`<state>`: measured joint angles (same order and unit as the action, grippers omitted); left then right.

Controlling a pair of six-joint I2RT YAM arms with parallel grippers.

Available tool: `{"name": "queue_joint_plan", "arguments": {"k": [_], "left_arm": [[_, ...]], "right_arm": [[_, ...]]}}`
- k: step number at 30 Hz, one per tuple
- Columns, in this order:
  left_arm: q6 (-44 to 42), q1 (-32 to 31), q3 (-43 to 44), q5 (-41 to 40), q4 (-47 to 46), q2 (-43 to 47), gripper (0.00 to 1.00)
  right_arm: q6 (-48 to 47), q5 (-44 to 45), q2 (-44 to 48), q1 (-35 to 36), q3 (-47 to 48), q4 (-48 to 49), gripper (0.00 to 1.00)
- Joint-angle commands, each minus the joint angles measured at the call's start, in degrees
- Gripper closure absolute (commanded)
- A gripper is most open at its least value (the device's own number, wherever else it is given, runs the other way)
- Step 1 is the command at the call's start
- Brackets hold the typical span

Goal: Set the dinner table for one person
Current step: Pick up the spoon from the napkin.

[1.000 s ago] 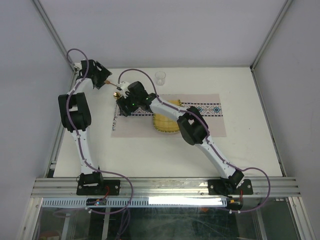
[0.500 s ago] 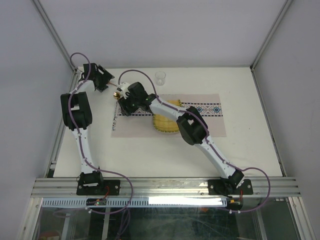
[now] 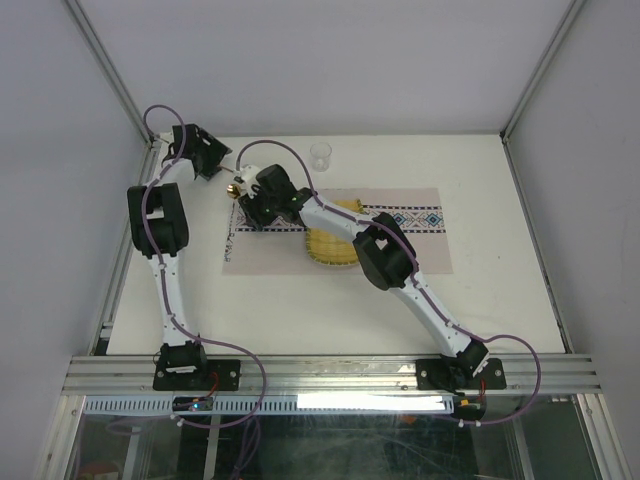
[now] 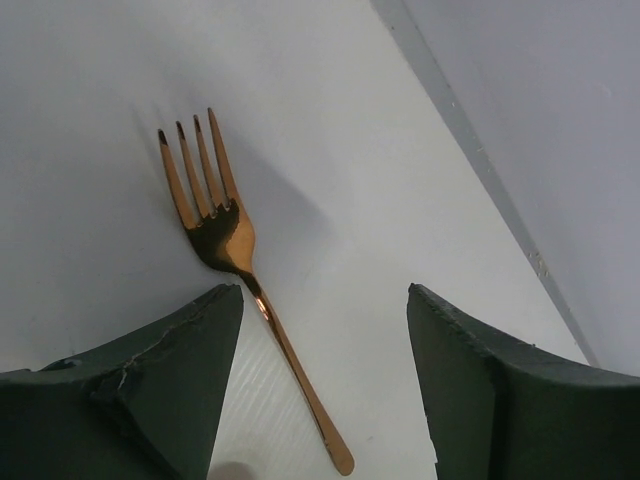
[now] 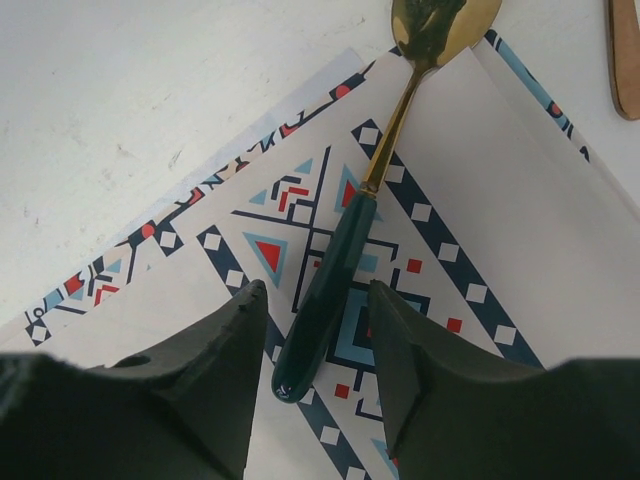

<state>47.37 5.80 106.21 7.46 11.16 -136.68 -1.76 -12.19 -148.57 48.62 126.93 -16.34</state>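
On the white dinner table (image 3: 480, 300) lies a pale placemat (image 3: 420, 250) with a patterned band. A spoon (image 5: 335, 265) with a dark green handle and gold bowl rests on the mat's left end. My right gripper (image 5: 318, 292) is open, its fingers close on either side of that handle with narrow gaps showing. A copper fork (image 4: 228, 235) lies on the bare table at the far left corner. My left gripper (image 4: 325, 300) is open above it, the fork's handle running between the fingers near the left one. From above, the right gripper (image 3: 246, 203) and left gripper (image 3: 203, 155) are close together.
A yellow plate (image 3: 333, 250) sits on the mat, partly under my right arm. A clear cup (image 3: 320, 155) stands behind the mat. A copper handle end (image 5: 625, 60) shows beyond the mat's edge. The wall and metal rail (image 4: 480, 160) run close to the fork.
My right fingers have narrowed around the spoon's handle. My left arm has lowered a little over the far left corner, its fingers closing in a little.
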Motion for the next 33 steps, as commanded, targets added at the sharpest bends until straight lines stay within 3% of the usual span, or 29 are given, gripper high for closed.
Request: {"name": "queue_joint_plan", "arguments": {"k": [1, 16, 22, 29, 33], "left_arm": [[1.23, -1.79, 3.15, -4.25, 4.3, -2.79, 0.31], [0.41, -2.48, 5.94, -10.31, 11.11, -4.56, 0.35], [-0.2, -2.43, 5.51, -9.93, 11.58, -4.65, 0.45], [-0.5, -2.3, 4.32, -10.11, 11.6, -3.5, 0.44], [-0.75, -2.06, 3.84, -9.92, 11.61, -2.28, 0.43]], "right_arm": [[-1.01, 0.98, 2.57, 0.07, -1.52, -0.1, 0.53], [-0.98, 0.74, 2.39, 0.07, -2.21, -0.14, 0.68], [-0.95, 0.62, 2.74, 0.07, -2.3, -0.18, 0.85], [-0.7, 0.84, 3.6, 0.09, -2.46, -0.19, 0.97], [-0.78, 2.0, 4.7, 0.2, -2.8, -0.16, 0.98]]}}
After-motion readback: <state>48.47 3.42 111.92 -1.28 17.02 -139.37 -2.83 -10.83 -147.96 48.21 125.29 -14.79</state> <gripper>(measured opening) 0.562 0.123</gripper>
